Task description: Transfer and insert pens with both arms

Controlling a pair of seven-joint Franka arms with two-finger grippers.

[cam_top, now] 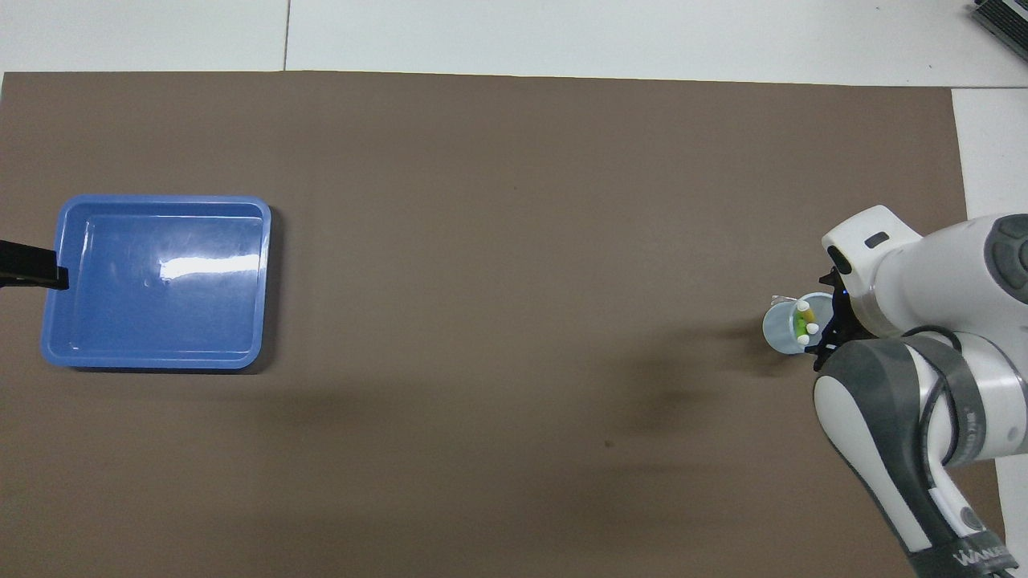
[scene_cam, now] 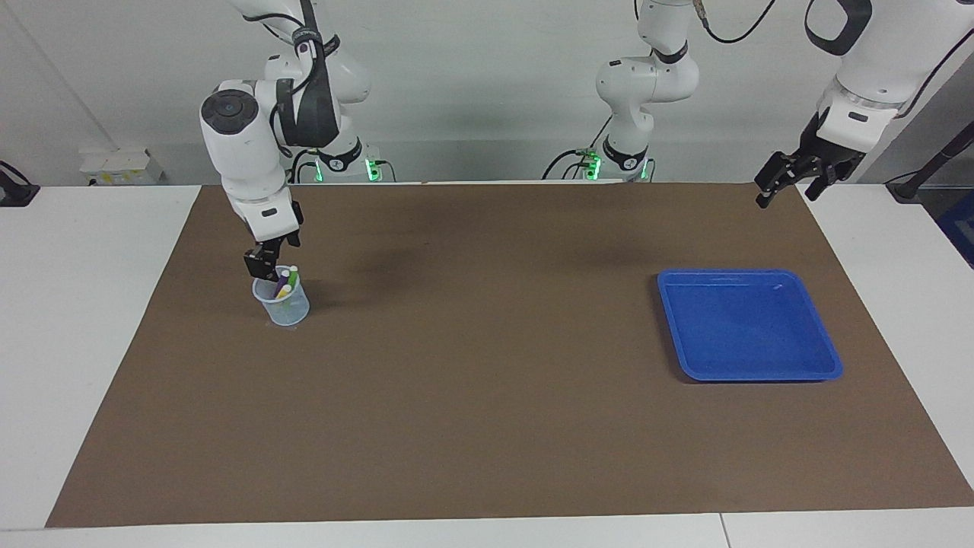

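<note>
Bright, even light — glare on tray [cam_top: 173, 269]

the left gripper [cam_top: 32, 269] is mostly cut off by the overhead view's edge, just a black bar poking in over the blue tray [cam_top: 161, 353]. the pens [scene_cam: 283, 285] are bunched in the clear cup [scene_cam: 283, 308] and too small to sort out, their lower ends hidden inside. the right gripper [cam_top: 835, 317] is half buried under its own arm from above.
</note>
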